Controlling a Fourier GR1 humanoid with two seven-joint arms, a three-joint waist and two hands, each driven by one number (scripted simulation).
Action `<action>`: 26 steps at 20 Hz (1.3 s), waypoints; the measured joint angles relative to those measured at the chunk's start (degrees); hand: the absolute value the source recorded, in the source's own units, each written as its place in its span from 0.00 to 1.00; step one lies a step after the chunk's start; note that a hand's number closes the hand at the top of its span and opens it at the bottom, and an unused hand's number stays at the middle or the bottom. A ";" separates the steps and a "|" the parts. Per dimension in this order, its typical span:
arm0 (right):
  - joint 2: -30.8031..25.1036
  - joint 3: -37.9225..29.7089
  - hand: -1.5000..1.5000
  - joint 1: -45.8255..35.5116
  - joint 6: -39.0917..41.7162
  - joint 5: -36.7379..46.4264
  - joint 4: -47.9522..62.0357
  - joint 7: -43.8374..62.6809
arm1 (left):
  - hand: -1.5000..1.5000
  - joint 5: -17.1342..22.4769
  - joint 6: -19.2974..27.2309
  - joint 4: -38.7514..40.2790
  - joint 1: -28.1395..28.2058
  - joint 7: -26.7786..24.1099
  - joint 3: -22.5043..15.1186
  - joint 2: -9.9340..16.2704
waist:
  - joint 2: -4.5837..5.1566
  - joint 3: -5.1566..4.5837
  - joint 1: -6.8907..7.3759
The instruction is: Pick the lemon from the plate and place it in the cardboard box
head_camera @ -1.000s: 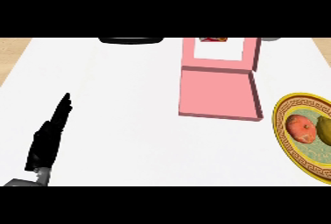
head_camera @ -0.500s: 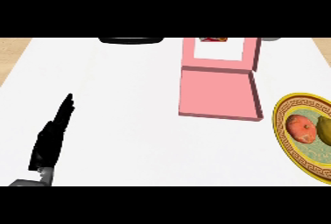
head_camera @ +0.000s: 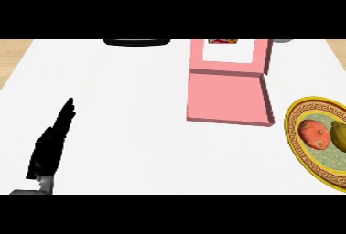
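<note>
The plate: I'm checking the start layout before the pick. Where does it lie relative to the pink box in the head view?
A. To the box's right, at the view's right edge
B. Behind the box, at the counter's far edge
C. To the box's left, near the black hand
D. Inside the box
A: the plate with its gold rim lies at the view's right edge, right of and nearer than the pink box, and is partly cut off.

White counter top fills the view, bare wood showing past it at 10 o'clock; a dark oval object sits cut off at the 12 o'clock edge; a red-orange fruit lies at 3 o'clock.
</note>
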 measured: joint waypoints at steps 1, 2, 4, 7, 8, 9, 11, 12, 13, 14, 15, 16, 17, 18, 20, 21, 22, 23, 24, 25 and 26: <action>0.32 -0.50 0.00 0.74 0.11 0.11 -1.01 0.28 | 0.50 -0.44 -0.09 -0.57 0.90 -0.19 0.20 -0.33 | -0.01 0.01 -0.02; 0.79 -0.74 0.00 0.56 0.11 0.55 -1.16 0.47 | 0.50 -0.31 -0.94 -0.28 0.72 -0.36 1.06 -0.20 | -0.01 0.00 -0.02; 1.30 -1.22 0.00 -0.22 0.15 1.86 0.11 -0.26 | 0.50 -0.87 -1.71 -0.31 0.52 -0.20 1.68 -1.02 | 0.00 0.01 0.02; 2.08 -1.80 0.00 -2.42 -0.22 3.34 3.42 -1.45 | 0.50 -1.95 -2.00 -0.14 0.93 -0.74 1.97 -2.35 | 0.04 0.01 0.14; 2.59 -1.94 0.00 -1.82 -0.21 3.57 2.55 -1.10 | 0.50 -2.32 -2.03 0.89 0.66 -1.40 2.33 -2.86 | 0.02 0.00 0.07; 2.76 -2.08 0.00 -2.49 -0.12 4.06 3.35 -1.36 | 0.50 -2.44 -2.46 0.68 0.18 -0.66 2.85 -2.85 | 0.03 0.01 0.08; 3.11 -2.54 0.00 -1.70 -0.33 4.79 3.13 -1.80 | 0.50 -2.55 -3.27 -1.28 1.03 0.56 3.65 -2.77 | 0.01 0.00 0.08; 3.61 -2.46 0.00 -1.92 -0.84 5.43 3.97 -2.26 | 0.50 -2.72 -3.71 -2.22 0.98 1.40 3.93 -2.62 | 0.01 0.00 0.10; 3.81 -2.32 0.00 -2.78 -0.89 6.16 5.28 -2.78 | 0.50 -2.72 -4.31 -2.03 0.60 1.37 4.34 -2.67 | 0.03 0.01 0.13; 3.34 -2.31 0.00 -3.51 -0.76 6.80 6.75 -3.85 | 0.50 -3.06 -4.41 -0.86 -0.07 0.95 4.24 -3.30 | 0.05 0.03 0.15; 3.37 -2.28 0.00 -3.56 -0.82 7.45 7.06 -4.20 | 0.50 -3.21 -4.79 -0.56 -0.50 1.03 4.62 -3.50 | 0.05 0.01 0.12; 3.75 -2.02 0.00 -3.94 -1.20 8.25 7.78 -4.44 | 0.50 -3.24 -5.26 -0.12 -0.57 0.64 5.17 -3.46 | 0.05 0.00 0.13; 3.86 -2.02 0.00 -3.31 -1.21 8.60 7.58 -4.68 | 0.50 -3.65 -5.27 -0.20 0.13 0.03 5.05 -3.96 | 0.04 0.01 0.11; 4.52 -1.93 0.00 -3.14 -1.04 8.82 6.88 -3.97 | 0.50 -4.05 -5.38 -0.78 0.33 0.45 5.26 -3.98 | 0.03 0.00 0.08; 5.04 -2.14 1.00 -3.34 -0.66 9.22 7.83 -4.50 | 0.50 -4.55 -5.70 -0.34 -0.41 0.63 5.83 -4.39 | 0.03 -0.01 0.07; 5.45 -2.37 1.00 -3.57 -0.75 9.29 8.06 -4.47 | 0.50 -4.58 -5.96 0.83 -0.59 -0.52 6.35 -4.56 | 0.01 -0.05 0.04; 5.79 -2.63 1.00 -3.52 -1.17 9.46 7.95 -4.70 | 0.50 -4.62 -6.37 0.74 -0.31 -0.79 6.67 -4.67 | -0.02 -0.12 0.04; 6.09 -2.59 1.00 -3.19 -2.16 10.01 7.36 -4.77 | 0.50 -4.61 -6.70 -0.13 -0.29 -0.04 6.99 -4.51 | -0.06 -0.17 0.04; 6.24 -2.77 1.00 -2.98 -3.45 10.40 7.09 -5.32 | 0.50 -4.85 -6.71 -1.16 0.23 0.62 6.78 -4.76 | -0.07 -0.16 0.07; 6.45 -2.84 1.00 -3.34 -5.62 11.30 8.04 -6.09 | 0.50 -5.13 -6.56 -1.24 0.66 0.35 6.58 -5.15 | -0.07 -0.18 0.17; 6.16 -3.02 1.00 -3.89 -7.31 12.05 9.00 -6.99 | 0.50 -5.74 -6.06 -1.63 0.90 0.41 6.04 -5.81 | -0.04 -0.15 0.26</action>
